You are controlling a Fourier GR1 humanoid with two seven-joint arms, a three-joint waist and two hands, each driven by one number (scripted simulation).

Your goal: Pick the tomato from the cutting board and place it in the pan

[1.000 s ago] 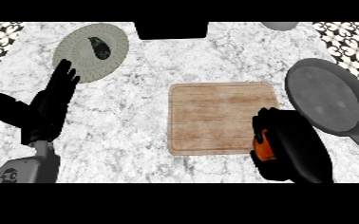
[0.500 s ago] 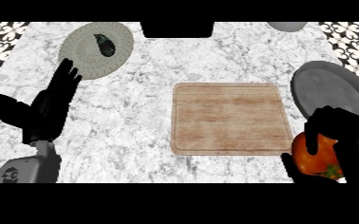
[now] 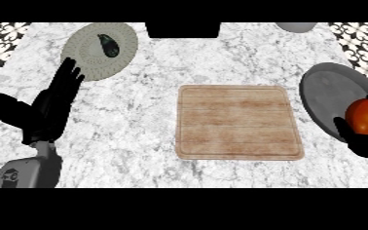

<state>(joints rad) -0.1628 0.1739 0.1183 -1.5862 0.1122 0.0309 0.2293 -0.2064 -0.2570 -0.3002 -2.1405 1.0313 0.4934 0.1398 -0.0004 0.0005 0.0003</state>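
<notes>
A red tomato (image 3: 358, 116) shows at the right edge, held over the near rim of the grey pan (image 3: 327, 93). My right hand (image 3: 354, 139) is curled round it from below, mostly cut off by the view's edge. The wooden cutting board (image 3: 237, 122) lies bare in the middle of the marble counter. My left hand (image 3: 52, 102) rests open at the left, fingers pointing up toward the plate.
A pale round plate (image 3: 86, 58) at the back left carries a dark eggplant (image 3: 108, 45). A dark opening (image 3: 183, 29) sits at the back centre. A grey bowl (image 3: 296, 27) shows at the back right.
My right hand has carried the tomato off the board's right side and further right and up, to the pan's near rim. The left hand has stayed still.
</notes>
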